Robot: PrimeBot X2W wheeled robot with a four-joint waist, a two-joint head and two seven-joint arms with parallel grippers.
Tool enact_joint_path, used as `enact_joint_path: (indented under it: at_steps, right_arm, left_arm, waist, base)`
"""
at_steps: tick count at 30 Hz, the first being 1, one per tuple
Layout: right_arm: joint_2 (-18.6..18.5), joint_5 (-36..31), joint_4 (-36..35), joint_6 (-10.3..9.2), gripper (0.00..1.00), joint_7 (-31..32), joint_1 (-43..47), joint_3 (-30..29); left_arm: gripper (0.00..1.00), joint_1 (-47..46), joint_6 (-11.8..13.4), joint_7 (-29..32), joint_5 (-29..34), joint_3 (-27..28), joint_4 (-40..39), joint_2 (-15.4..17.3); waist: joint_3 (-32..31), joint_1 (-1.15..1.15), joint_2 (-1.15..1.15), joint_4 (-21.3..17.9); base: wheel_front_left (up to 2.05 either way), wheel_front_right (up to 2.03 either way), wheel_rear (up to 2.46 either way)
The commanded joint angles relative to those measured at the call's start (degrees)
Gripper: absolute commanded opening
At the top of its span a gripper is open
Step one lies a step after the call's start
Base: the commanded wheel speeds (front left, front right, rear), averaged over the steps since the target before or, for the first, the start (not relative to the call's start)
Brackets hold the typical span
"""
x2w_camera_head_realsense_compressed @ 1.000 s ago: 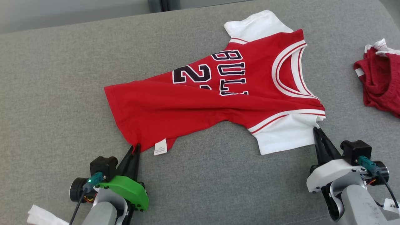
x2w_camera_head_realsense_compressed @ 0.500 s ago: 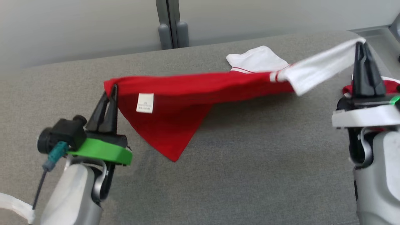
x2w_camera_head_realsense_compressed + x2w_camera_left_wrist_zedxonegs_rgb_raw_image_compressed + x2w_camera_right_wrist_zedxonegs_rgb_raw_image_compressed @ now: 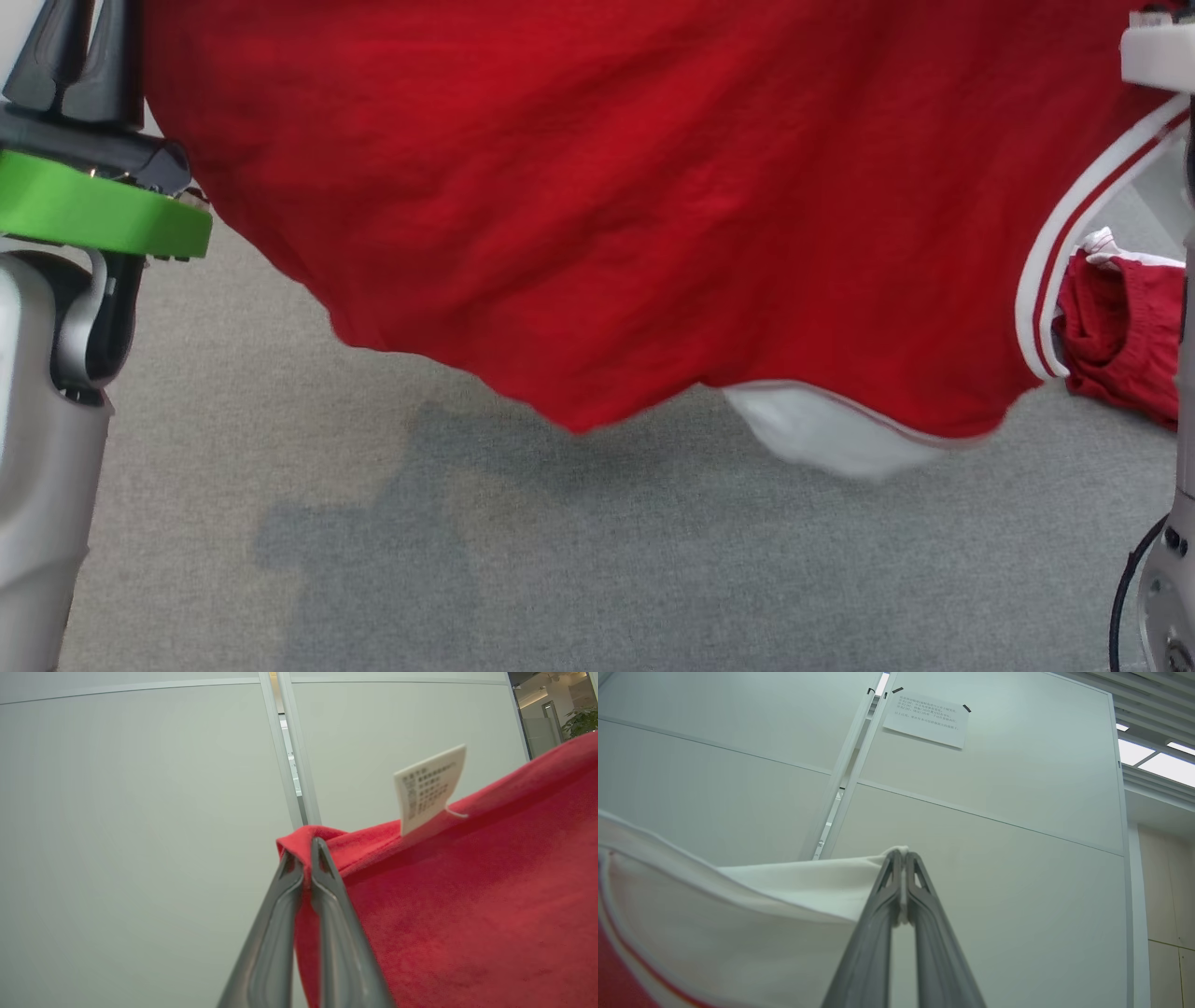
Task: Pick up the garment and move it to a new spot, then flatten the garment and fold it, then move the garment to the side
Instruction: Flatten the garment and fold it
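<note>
Pinching the red hem corner of the garment point(image 3: 607, 205) at far left with the left gripper point(image 3: 303, 847), jaws pressed together on a small fold of cloth, fingers pointing up. Wearing a green collar point(image 3: 93, 210) below those fingers in the head view. Showing a white care label point(image 3: 430, 793) just right of the pinched corner, standing up off the hem edge against pale wall panels point(image 3: 140, 812). Hanging spread between the two arms, clear of the grey surface point(image 3: 560, 579), sagging in a broad red curve across the head view. Casting a dark shadow point(image 3: 420, 485) on the surface beneath. Dangling a loose white sleeve point(image 3: 822, 443) below the lower red edge, right of centre, somewhat blurred. Edged with striped trim point(image 3: 1046, 280) in white and red toward the right. Lying crumpled on the surface past that trim, at the right edge: a second red garment point(image 3: 1116, 345). Clamping the edge of the held white sleeve point(image 3: 784, 891) at far right with the right gripper point(image 3: 903, 856), jaws closed fully on the thin cloth, tips upward, before a wall panel bearing a taped paper notice point(image 3: 927, 721).
</note>
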Motion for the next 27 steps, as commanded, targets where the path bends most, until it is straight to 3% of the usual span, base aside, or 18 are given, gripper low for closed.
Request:
enact_joint_path:
  at_steps: [1, 8, 12, 19, 23, 27]
  right_arm:
    - [-0.7, -1.0, 1.8, -0.1, 0.0, 0.6, -1.8, 0.4]
    - [1.4, -6.5, 12.5, -0.11, 0.0, 0.9, -12.3, 0.3]
    - [3.7, -11.9, 17.2, -0.11, 0.0, -0.4, -20.0, -2.2]
    - [6.9, -21.0, 20.7, -0.13, 0.0, -2.2, -31.0, -8.3]
    - [7.9, -22.5, 20.9, -0.15, 0.0, -2.5, -31.5, -9.2]
    - [8.3, -21.1, 18.7, -0.15, 0.0, -2.5, -26.3, -8.7]
  left_arm:
    - [0.0, -1.8, -0.2, 1.3, -0.7, -0.3, 1.1, 0.7]
    - [0.0, -7.8, 0.0, 3.9, -4.4, -1.0, 8.3, 1.1]
    - [0.0, -14.3, 0.0, 0.9, -2.0, -2.2, 13.5, 2.6]
    - [0.0, -27.5, 0.0, -4.4, 0.6, -1.7, 23.6, 1.9]
    - [0.0, -30.2, 0.0, -5.0, 0.8, 1.3, 23.5, 1.4]
    - [0.0, -23.3, 0.0, -4.9, 0.7, 3.5, 20.8, 0.0]
  waist:
    - [2.4, 0.0, 0.0, 0.6]
    - [10.0, 0.0, 0.0, 1.0]
    - [15.3, 0.0, 0.0, 0.7]
    - [22.3, 0.0, 0.0, -0.1]
    - [24.4, 0.0, 0.0, -0.5]
    - [25.9, 0.0, 0.0, -0.2]
  base:
    - [0.0, 0.0, 0.0]
    - [0.0, 0.0, 0.0]
    - [0.0, 0.0, 0.0]
    - [0.0, 0.0, 0.0]
    - [0.0, 0.0, 0.0]
    - [0.0, 0.0, 0.0]
